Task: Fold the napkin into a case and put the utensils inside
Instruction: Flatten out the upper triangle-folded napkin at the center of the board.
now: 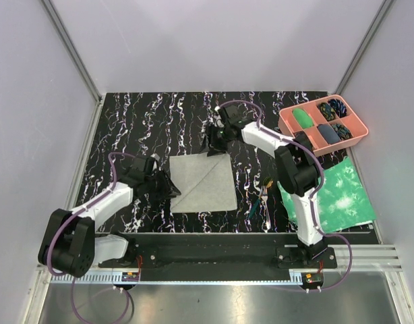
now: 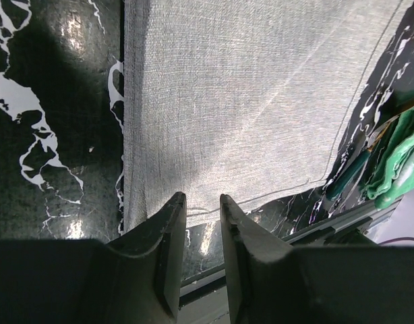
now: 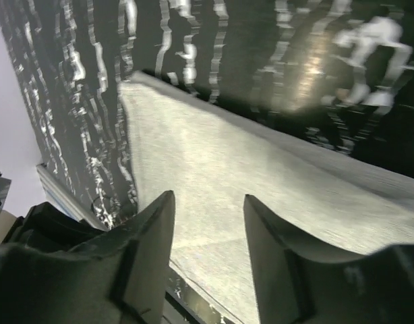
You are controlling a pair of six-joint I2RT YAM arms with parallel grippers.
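Observation:
The grey napkin lies flat as a rough square with a diagonal crease; no case is in view. My left gripper sits low at its near-left corner. In the left wrist view its jaws stand narrowly open, and the napkin edge lies just past the tips with nothing between them. At the napkin's far-right corner my right gripper hovers open over the cloth with its jaws empty. The utensils lie to the right of the napkin; a teal handle shows.
A pink compartment tray with small items stands at the back right. A green-and-white mottled sheet lies right of the utensils, also seen as the green sheet. The table's front rail runs just below the napkin.

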